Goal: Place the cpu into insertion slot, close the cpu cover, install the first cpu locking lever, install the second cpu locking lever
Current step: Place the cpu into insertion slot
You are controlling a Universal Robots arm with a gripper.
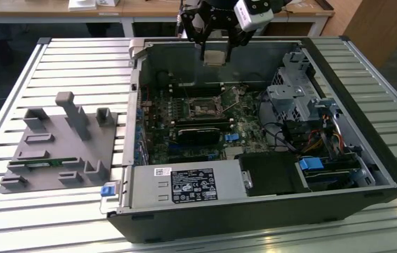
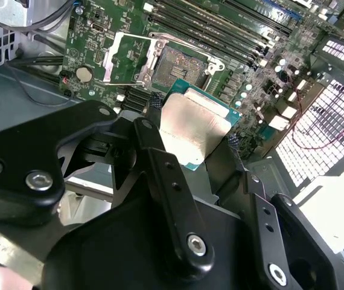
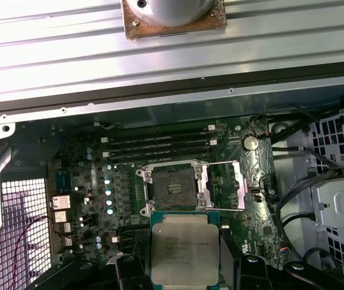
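While the black tool [image 2: 193, 124] grips the flat square silver-grey chip [image 3: 184, 248], the dark square socket [image 3: 175, 187] lies open below it.

The gripper [image 1: 214, 52] hangs from the arm's wrist and points straight down, at the top centre of the exterior view. Its two black fingers [image 2: 148, 136] are closed against opposite edges of the cpu [image 2: 195, 124], clamping it between them.

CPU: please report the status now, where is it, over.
Gripper shut on the cpu, above the case, not seated. Insertion slot uncovered, cpu cover swung open beside it. Nothing seen between cpu and slot.
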